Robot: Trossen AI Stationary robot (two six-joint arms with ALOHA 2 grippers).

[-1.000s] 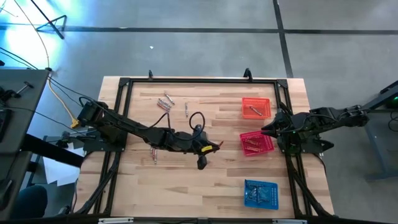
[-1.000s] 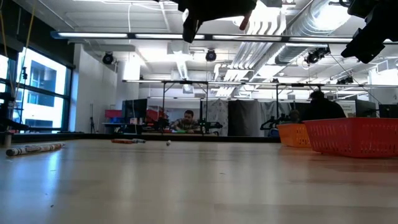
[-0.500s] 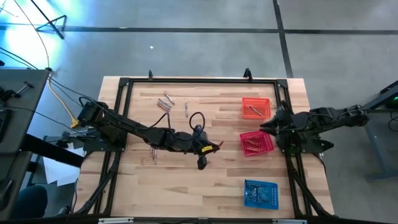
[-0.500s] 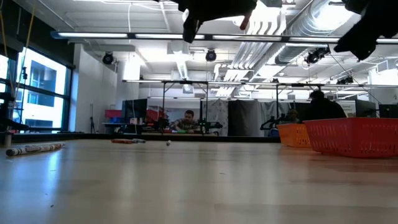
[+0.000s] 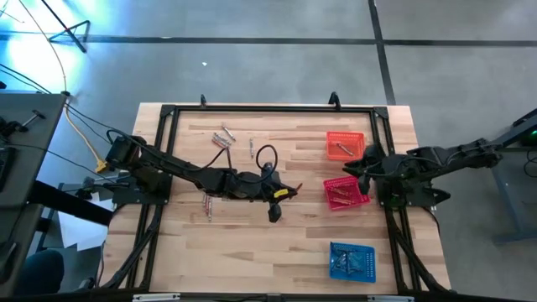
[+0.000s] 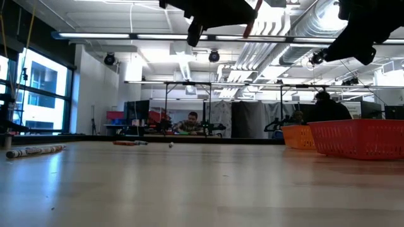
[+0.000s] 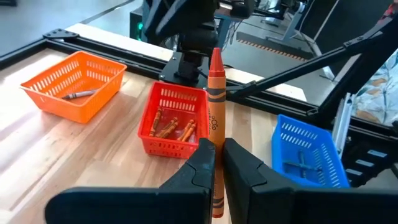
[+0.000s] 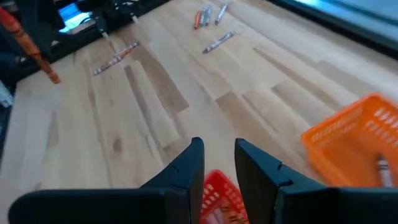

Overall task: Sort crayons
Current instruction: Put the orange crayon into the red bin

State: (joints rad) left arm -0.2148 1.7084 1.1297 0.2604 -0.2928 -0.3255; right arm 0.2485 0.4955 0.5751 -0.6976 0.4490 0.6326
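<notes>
My left gripper (image 5: 284, 193) hangs above the table's middle, shut on an orange crayon (image 7: 214, 93) whose pointed tip faces the red basket (image 5: 346, 193). My right gripper (image 5: 352, 167) is open and holds nothing; it hovers between the orange basket (image 5: 345, 144) and the red basket's far edge. The red basket holds several crayons (image 7: 174, 127), and the orange basket holds one grey crayon (image 7: 78, 94). More crayons (image 5: 208, 205) lie flat on the wood at the far left (image 5: 222, 137), beside them (image 5: 251, 148) and under the left arm. My left gripper pinches the orange crayon's lower part (image 7: 216, 163) between its two fingers (image 7: 200, 163). Most of the crayon sticks out past the fingertips, tip away from the wrist. The crayon is lifted clear of the table.
A blue basket (image 5: 351, 260) stands at the near right. A black frame (image 5: 252, 109) runs round the table's edges. Bare wood lies between the left gripper and the baskets, and along the near edge. People sit in the room far behind the table (image 6: 191, 122).
My right gripper has reached toward the table's left edge, from beside the red basket to a spot over that basket's far edge, and its wrist has rolled and tipped. The left gripper keeps the crayon.
</notes>
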